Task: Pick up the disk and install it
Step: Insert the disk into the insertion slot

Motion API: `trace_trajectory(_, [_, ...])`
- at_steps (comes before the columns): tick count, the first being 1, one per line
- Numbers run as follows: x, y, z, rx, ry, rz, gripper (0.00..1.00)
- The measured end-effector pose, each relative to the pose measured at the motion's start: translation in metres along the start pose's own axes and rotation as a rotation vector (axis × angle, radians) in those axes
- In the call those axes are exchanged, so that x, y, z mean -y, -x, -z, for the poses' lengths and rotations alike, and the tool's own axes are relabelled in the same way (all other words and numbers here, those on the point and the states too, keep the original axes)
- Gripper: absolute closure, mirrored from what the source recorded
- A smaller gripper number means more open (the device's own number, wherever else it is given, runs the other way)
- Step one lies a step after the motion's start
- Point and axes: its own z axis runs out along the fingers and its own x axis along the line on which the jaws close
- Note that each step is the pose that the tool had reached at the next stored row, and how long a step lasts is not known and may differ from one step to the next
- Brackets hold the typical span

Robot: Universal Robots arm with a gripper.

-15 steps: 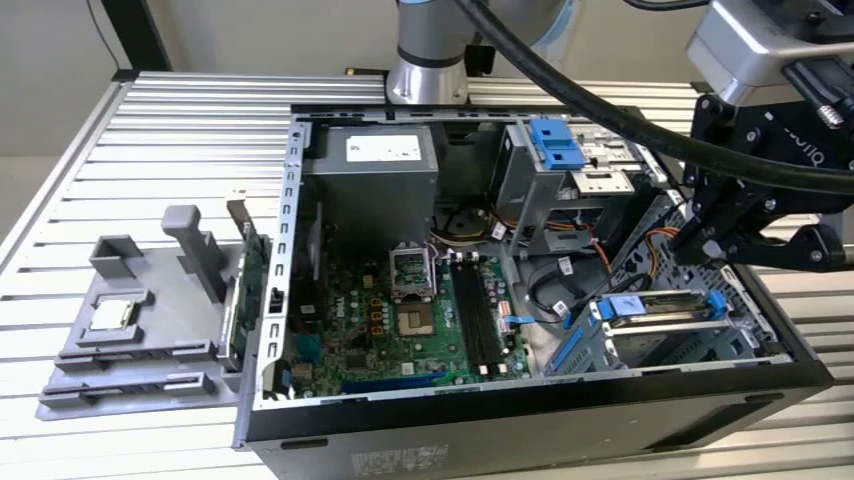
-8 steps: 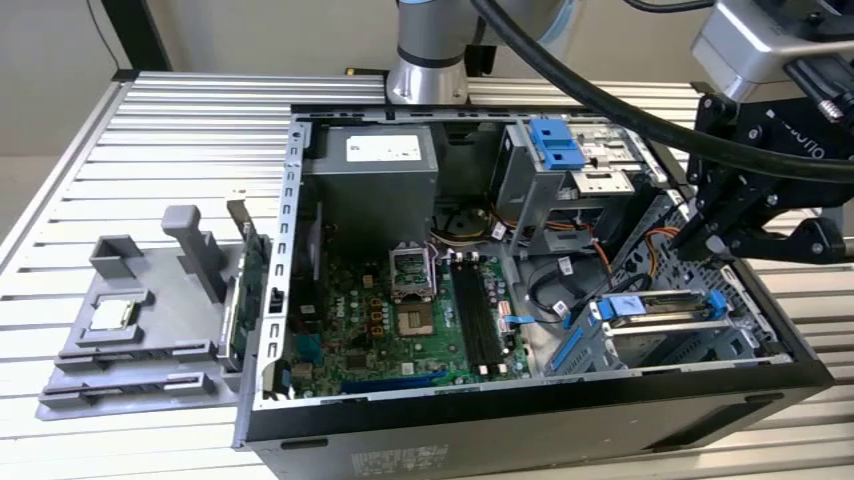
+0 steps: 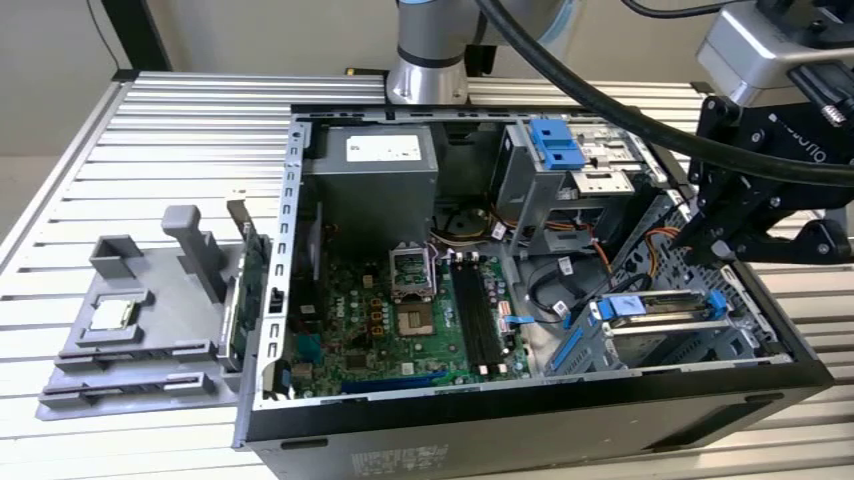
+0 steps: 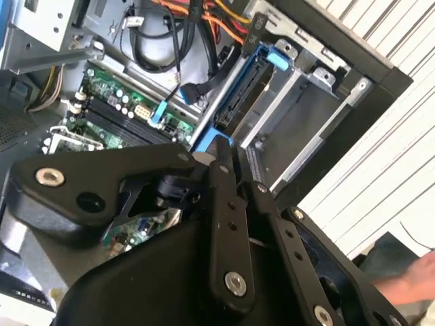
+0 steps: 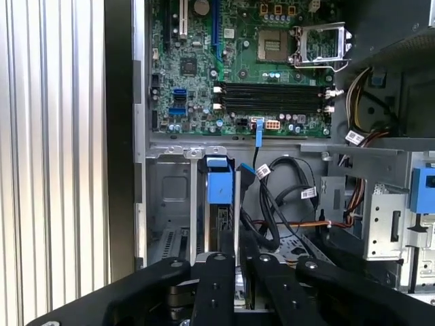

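The disk, silver with blue rails at its ends, stands on edge in the metal drive cage at the open computer case's corner, on the exterior view's right. Both wrist views show it edge-on in the cage, its blue rail toward the motherboard, the disk running along the cage wall. My black gripper hangs just above the disk's near end. Its two fingers lie close together with only a thin slit between them, narrower than the disk. I see nothing held between them.
The case lies open on a slatted metal table. Inside are the motherboard, a grey power-supply box, a bay with a blue latch and loose cables. A grey fixture holding a small square chip sits at the left.
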Motion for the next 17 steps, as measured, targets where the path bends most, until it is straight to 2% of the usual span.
trace_trajectory(3, [0.0015, 0.0011, -0.0004, -0.0006, 0.0002, 0.000, 0.00])
trace_trajectory(5, [0.0049, 0.0025, -0.0017, -0.0066, 0.0033, 0.000, 0.00])
trace_trajectory(6, [0.0068, 0.0032, -0.0023, -0.0102, 0.0071, 0.000, 0.00])
trace_trajectory(11, [0.0174, 0.0060, -0.0043, -0.0292, 0.0359, -0.002, 0.00])
trace_trajectory(15, [0.0265, 0.0089, -0.0051, -0.0355, 0.0492, -0.003, 0.00])
trace_trajectory(17, [0.0289, 0.0099, -0.0053, -0.0421, 0.0615, -0.004, 0.00])
